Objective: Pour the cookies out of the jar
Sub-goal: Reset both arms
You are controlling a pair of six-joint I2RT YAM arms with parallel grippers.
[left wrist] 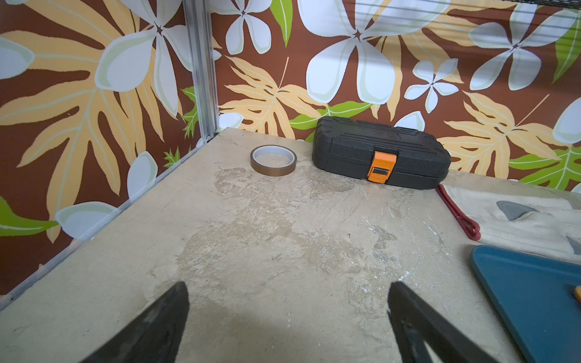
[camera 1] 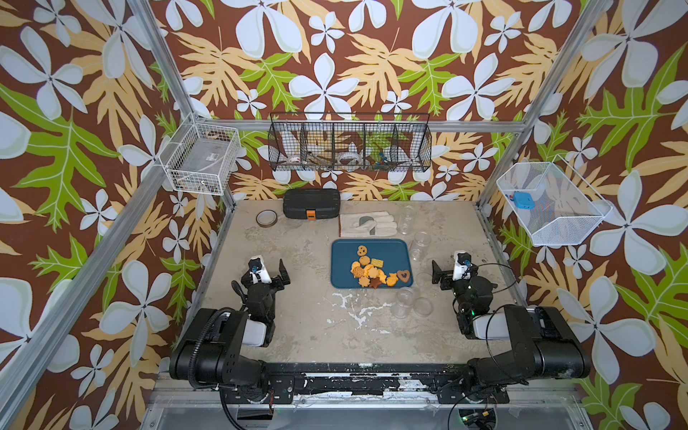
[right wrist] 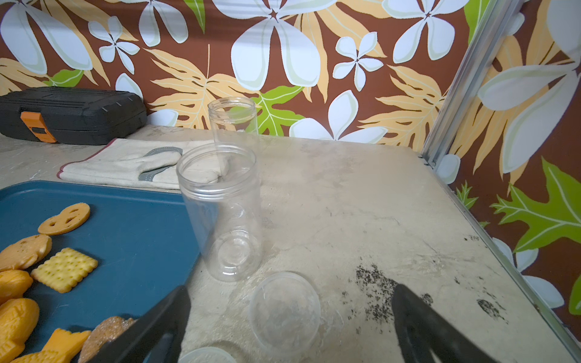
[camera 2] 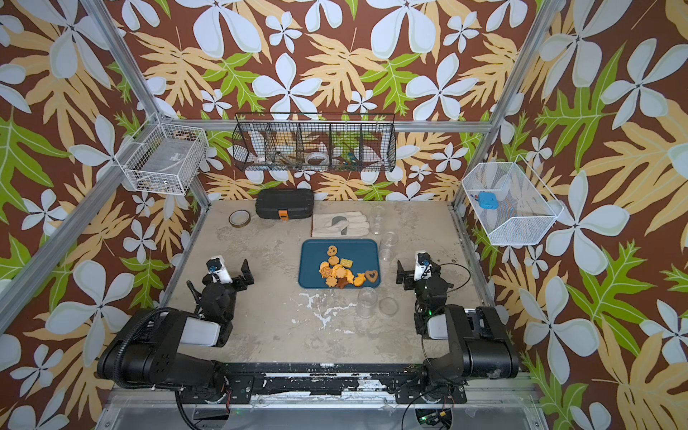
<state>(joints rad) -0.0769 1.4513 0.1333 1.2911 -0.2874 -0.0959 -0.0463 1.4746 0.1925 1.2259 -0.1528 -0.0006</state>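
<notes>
We judge the pour done: the cookies (camera 1: 373, 273) lie heaped toward the 6 o'clock end of the tray (camera 1: 344, 253), whose rim keeps them off the counter (camera 1: 298, 327). Clear jars (camera 1: 420, 245) stand empty off its 1, 3 and 5 o'clock sides. Both tools gape wide and hold nothing. From the left tool (left wrist: 289, 292) the cookies lie at 3 o'clock. From the right tool (right wrist: 290, 292) they lie at 9 o'clock, well apart.
</notes>
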